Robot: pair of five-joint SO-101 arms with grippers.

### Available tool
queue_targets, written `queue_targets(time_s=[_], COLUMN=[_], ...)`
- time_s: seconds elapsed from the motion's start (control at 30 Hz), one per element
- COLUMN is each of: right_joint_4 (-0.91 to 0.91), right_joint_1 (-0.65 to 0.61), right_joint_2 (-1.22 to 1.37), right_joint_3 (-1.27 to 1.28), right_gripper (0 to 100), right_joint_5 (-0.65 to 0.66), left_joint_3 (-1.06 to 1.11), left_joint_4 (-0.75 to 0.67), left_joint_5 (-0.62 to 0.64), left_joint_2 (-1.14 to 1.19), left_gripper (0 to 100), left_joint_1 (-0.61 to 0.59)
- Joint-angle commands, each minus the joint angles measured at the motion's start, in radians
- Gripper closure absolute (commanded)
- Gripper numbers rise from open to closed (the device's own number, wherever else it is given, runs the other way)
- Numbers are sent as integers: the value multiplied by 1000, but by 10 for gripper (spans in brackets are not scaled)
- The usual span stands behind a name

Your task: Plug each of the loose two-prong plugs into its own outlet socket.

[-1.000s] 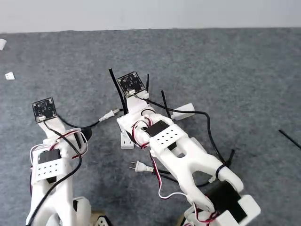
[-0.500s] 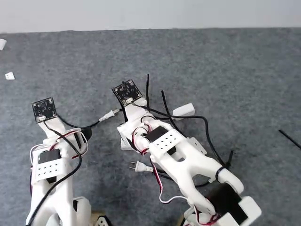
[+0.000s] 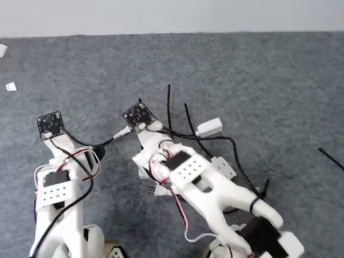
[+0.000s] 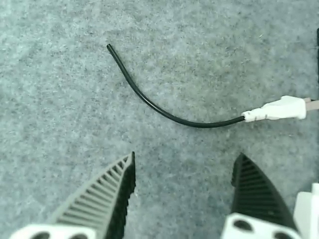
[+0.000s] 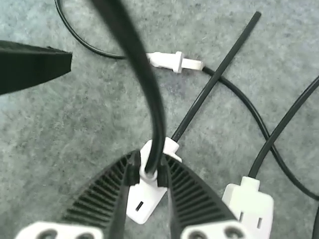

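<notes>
- While the left arm stands at the left side of the grey carpet (image 3: 279, 70), its left gripper (image 4: 182, 191) hangs released, jaws wide apart over bare carpet; I judge it is placed so to take the loose plug (image 4: 279, 108), which lies near, ahead of it, with its black cable (image 4: 159, 108) curving away.
- To the right, the right gripper (image 5: 148, 163) is clenched on the held plug (image 5: 145, 173), just where the thick cable (image 5: 132, 55) enters it; the cable rises toward the wrist, so the plug seems to stand prongs down, a good pose for pushing.
- Directly under it lies a white socket (image 5: 142, 204), one slot showing; whether the prongs are already inside, I cannot tell.
- A second socket (image 5: 247, 199) lies just beside it, free.
- Thin cable stubs (image 5: 219, 64) cross near the sockets; they may catch the fingers or drag a socket aside.
- Far right, a black stick (image 3: 329, 156) lies well apart; it hinders nothing.
</notes>
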Motion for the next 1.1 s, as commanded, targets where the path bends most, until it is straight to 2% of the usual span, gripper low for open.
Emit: queue_targets(time_s=[0.0,0.37,0.5,0.63,0.73,0.93,1.07], right_joint_4=[74,174,186,197,191,162,160], right_joint_1=[-13,-13,-15,-48,-88,-147,-171], right_joint_2=[70,65,56,19,18,42,53], right_joint_3=[-55,-44,-49,-49,-49,-83,-118], right_gripper=[991,985,897,763,696,688,689], right_joint_5=[12,34,20,-186,-236,-242,-305], left_joint_3=[-7,-7,-7,-7,-7,-7,-7], left_joint_4=[-21,-21,-21,-21,-21,-21,-21], left_joint_5=[-11,-11,-11,-11,-11,-11,-11], left_joint_2=[-23,-23,-23,-23,-23,-23,-23], left_gripper=[705,705,705,705,705,705,705], left_joint_1=[-8,-8,-8,-8,-8,-8,-8])
